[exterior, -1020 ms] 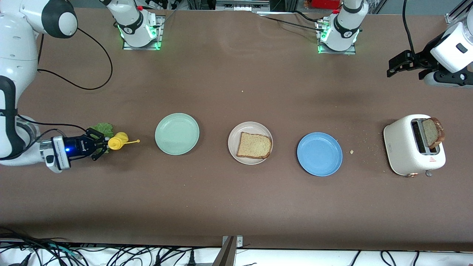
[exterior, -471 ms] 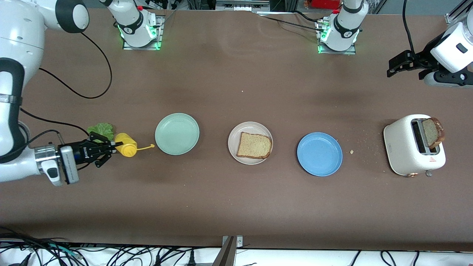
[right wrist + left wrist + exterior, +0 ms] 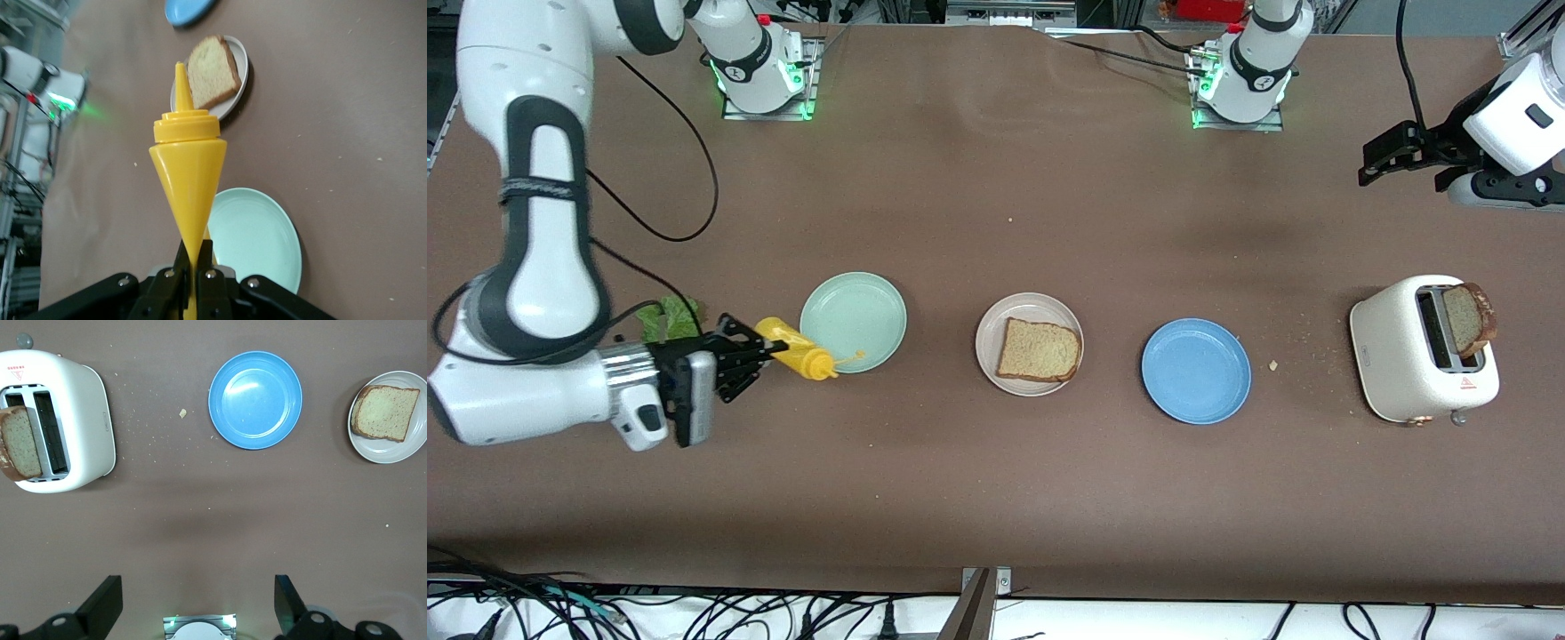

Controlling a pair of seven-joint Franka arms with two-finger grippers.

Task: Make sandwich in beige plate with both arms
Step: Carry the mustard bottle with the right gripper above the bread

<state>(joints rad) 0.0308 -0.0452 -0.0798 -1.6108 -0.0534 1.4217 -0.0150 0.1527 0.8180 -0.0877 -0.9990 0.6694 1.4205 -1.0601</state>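
The beige plate (image 3: 1030, 343) sits mid-table with one brown bread slice (image 3: 1039, 350) on it; both also show in the right wrist view, the plate (image 3: 235, 90) and the slice (image 3: 211, 72). A second slice (image 3: 1467, 318) stands in the white toaster (image 3: 1421, 348). The green lettuce leaf (image 3: 669, 315) lies toward the right arm's end, partly hidden by the arm. My right gripper (image 3: 758, 350) is shut on a yellow squeeze bottle (image 3: 796, 348) whose nozzle reaches over the mint-green plate (image 3: 853, 321). My left gripper (image 3: 1371, 165) is open and empty, waiting above the table near the toaster.
The blue plate (image 3: 1196, 370) lies between the beige plate and the toaster. Crumbs (image 3: 1273, 364) are scattered beside the toaster. Black cables (image 3: 685, 204) trail across the table by the right arm.
My right gripper has lifted the yellow bottle off the table beside the lettuce and carried it toward the mint-green plate. The left arm has not moved.
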